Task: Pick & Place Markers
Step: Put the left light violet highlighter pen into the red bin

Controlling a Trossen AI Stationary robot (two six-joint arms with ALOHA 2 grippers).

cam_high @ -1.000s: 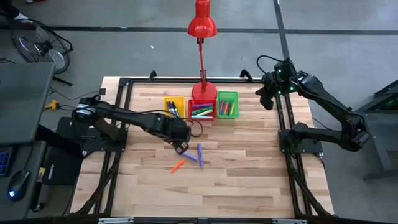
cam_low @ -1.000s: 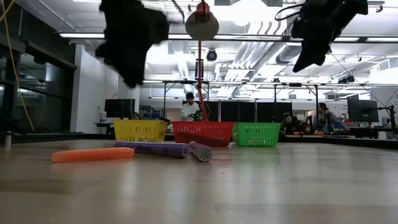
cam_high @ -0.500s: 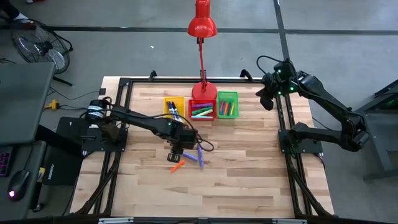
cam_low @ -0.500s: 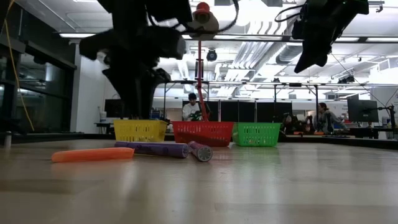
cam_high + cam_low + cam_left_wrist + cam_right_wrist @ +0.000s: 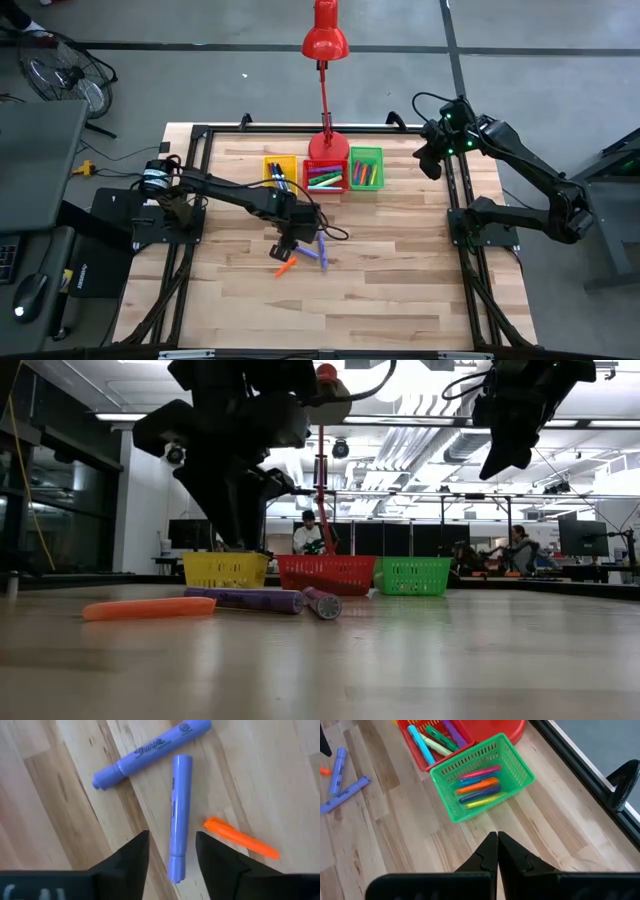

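Over the last second the left pincer (image 5: 170, 851) has swung from beside the loose markers to directly above them and dropped closer to the surface (image 5: 400, 290); its fingers are parted and empty, straddling the end of the upright purple marker (image 5: 179, 815). The second purple marker (image 5: 150, 747) and the orange marker (image 5: 240, 838) lie just beside it on the wood. Right pincer (image 5: 497, 851) is closed, idling near the green bin (image 5: 512, 782). Judgement: a grasp on that purple marker is imminent, not yet made.
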